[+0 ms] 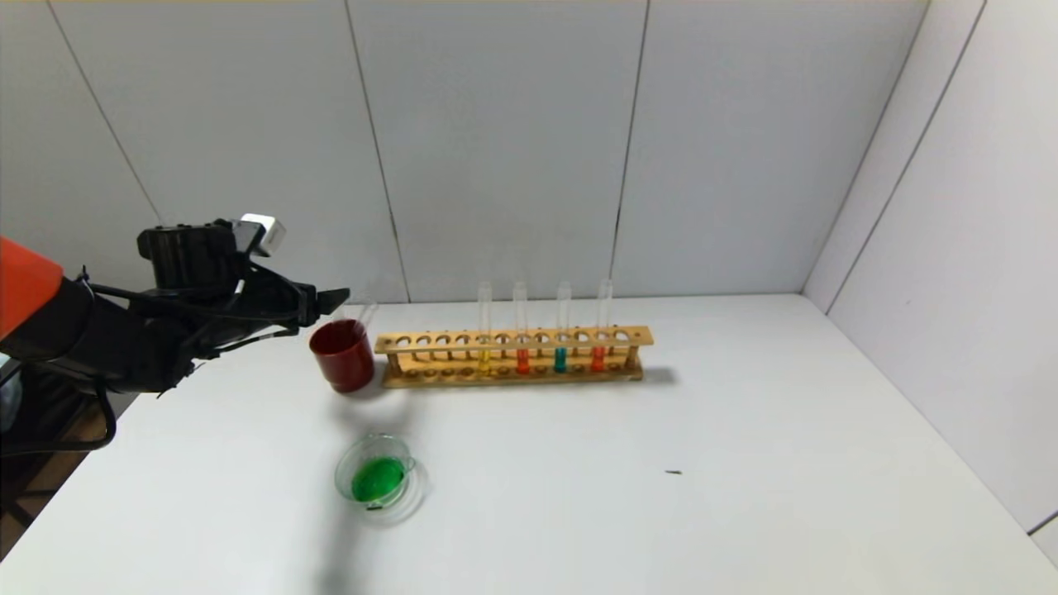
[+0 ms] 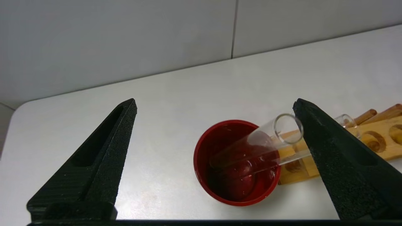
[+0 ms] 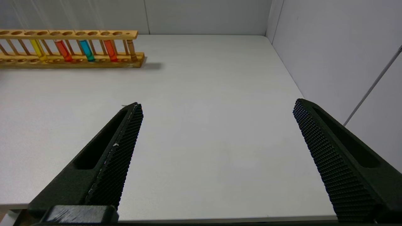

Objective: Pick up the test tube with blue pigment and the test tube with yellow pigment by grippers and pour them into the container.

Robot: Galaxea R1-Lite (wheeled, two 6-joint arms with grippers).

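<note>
Gaping black left gripper [image 2: 216, 105], clear empty glass tubes [image 2: 260, 147], glossy red cup [image 2: 201, 163]

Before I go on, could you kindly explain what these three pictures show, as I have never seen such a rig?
It is a two-armed robot at a white table. The wide picture comes from a camera on its head; the other two come from cameras on its wrists. The left gripper hangs open above a dark red opaque cup, where two empty clear glass tubes lean. The right gripper, open, holds nothing. A wooden rack carries four upright tubes: yellow, orange-red, blue-teal, orange-red. Nearer the robot stands a small clear glass dish holding green liquid.
</note>
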